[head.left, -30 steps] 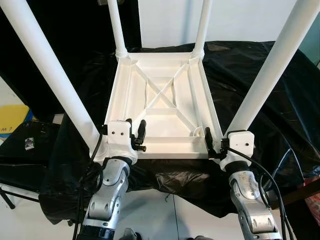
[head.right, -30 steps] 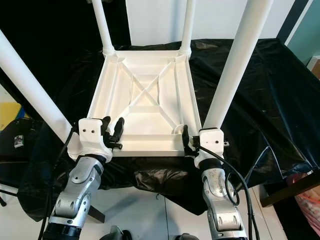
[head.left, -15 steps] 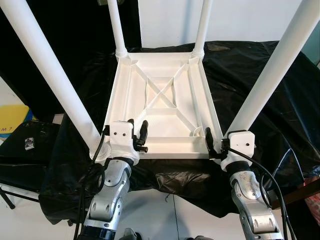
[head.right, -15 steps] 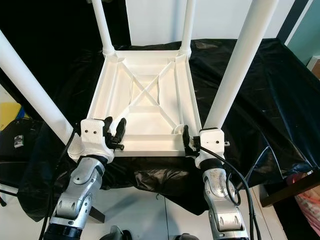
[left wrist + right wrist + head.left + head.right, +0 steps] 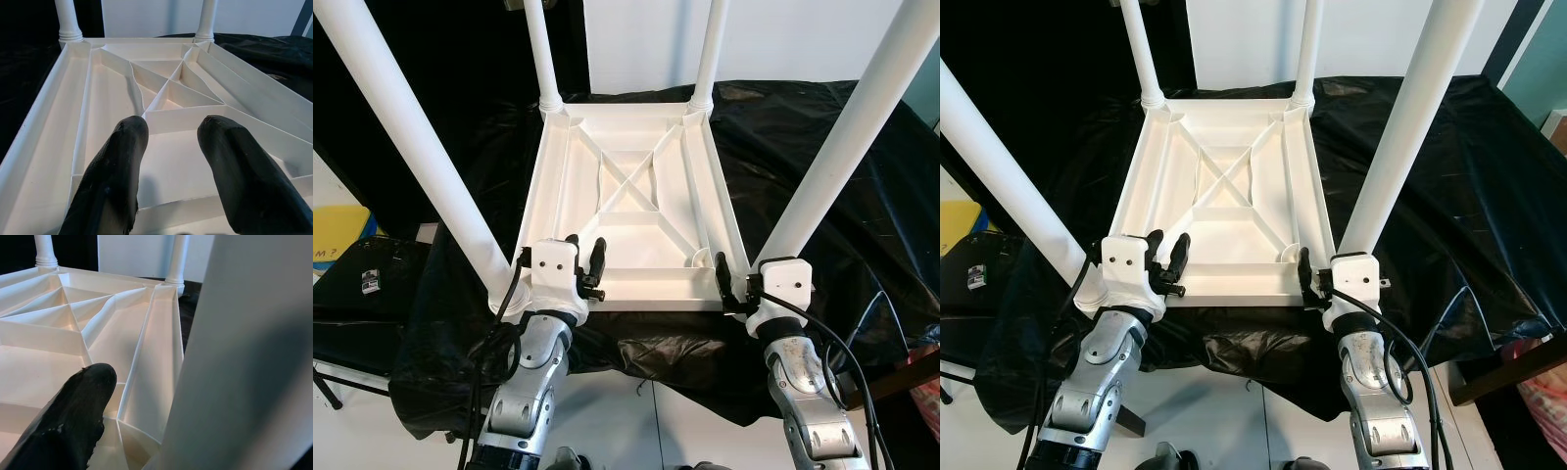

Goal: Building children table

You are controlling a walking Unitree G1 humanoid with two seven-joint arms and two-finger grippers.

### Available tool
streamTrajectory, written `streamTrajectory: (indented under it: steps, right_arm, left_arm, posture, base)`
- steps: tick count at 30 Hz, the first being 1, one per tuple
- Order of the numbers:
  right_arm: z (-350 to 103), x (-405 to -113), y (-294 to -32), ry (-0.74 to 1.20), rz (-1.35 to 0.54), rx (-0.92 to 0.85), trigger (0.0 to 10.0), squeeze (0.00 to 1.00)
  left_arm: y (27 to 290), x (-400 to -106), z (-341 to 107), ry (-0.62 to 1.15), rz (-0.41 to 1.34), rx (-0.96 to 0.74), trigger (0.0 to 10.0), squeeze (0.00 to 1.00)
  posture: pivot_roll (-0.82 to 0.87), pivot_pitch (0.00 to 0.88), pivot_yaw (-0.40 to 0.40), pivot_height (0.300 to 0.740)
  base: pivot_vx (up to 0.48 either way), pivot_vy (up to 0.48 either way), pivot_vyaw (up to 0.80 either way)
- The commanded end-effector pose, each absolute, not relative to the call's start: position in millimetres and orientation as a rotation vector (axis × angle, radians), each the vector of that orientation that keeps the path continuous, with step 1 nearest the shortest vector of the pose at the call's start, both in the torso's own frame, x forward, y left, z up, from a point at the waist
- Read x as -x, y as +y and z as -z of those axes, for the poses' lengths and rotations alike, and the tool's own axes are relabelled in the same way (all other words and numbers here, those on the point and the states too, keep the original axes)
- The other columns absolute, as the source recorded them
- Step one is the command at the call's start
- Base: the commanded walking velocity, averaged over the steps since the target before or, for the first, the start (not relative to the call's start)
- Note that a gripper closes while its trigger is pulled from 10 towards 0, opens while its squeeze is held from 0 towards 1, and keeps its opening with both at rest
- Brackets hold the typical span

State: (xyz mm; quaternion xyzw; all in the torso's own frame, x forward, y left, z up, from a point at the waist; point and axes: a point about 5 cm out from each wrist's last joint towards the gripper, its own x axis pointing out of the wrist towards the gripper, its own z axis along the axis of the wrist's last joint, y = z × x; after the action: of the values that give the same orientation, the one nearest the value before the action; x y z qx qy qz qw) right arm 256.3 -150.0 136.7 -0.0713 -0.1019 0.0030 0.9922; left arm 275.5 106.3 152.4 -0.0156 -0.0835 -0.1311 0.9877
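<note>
white plastic table on black sheeting

table underside [image 5: 626,196] smooth white plastic w/ soft satin sheen, ribs same; legs [image 5: 411,147] smooth white tube, matt-ish. black sheet [image 5: 822,166] across centre/right of frame thin, crinkled, glossy like plastic film. left gripper [image 5: 171,147] fingers matt black, slightly grainy; right gripper [image 5: 732,286] housing smooth white plastic. forearms [image 5: 524,392] at bottom of frame brushed silver metal, cables [image 5: 847,362] black rubbery.
</note>
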Motion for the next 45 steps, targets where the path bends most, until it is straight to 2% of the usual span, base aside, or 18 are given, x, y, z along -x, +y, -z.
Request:
streamTrajectory:
  steps: [1,25,33,45]
  right_arm:
    - [-136.8,-253.1,-151.3,-0.214,-0.011,0.156,10.0,0.00]
    - [-136.3,-251.9,-151.2,-0.212,-0.035,0.155,10.0,0.00]
    - [-136.7,-250.3,-138.2,-0.207,-0.143,0.124,10.0,0.00]
    - [-142.2,-250.2,-92.2,-0.189,-0.449,0.080,10.0,0.00]
  left_arm:
    - [104.3,-272.4,-152.0,-0.175,0.308,0.021,10.0,0.00]
    - [102.2,-270.5,-150.8,-0.176,0.305,0.025,10.0,0.00]
    - [106.1,-272.0,-150.0,-0.159,0.263,0.055,10.0,0.00]
    - [106.9,-270.0,-155.6,-0.155,0.258,0.081,10.0,0.00]
  posture:
    - [-0.03,0.089,0.001,0.740]
    - [-0.03,0.093,-0.006,0.740]
    - [-0.03,0.100,-0.010,0.740]
    - [-0.04,0.126,-0.003,0.740]
  base:
    - [0.000,-0.259,0.00]
    - [0.000,-0.300,0.00]
    - [0.000,0.000,0.00]
    - [0.000,0.000,0.00]
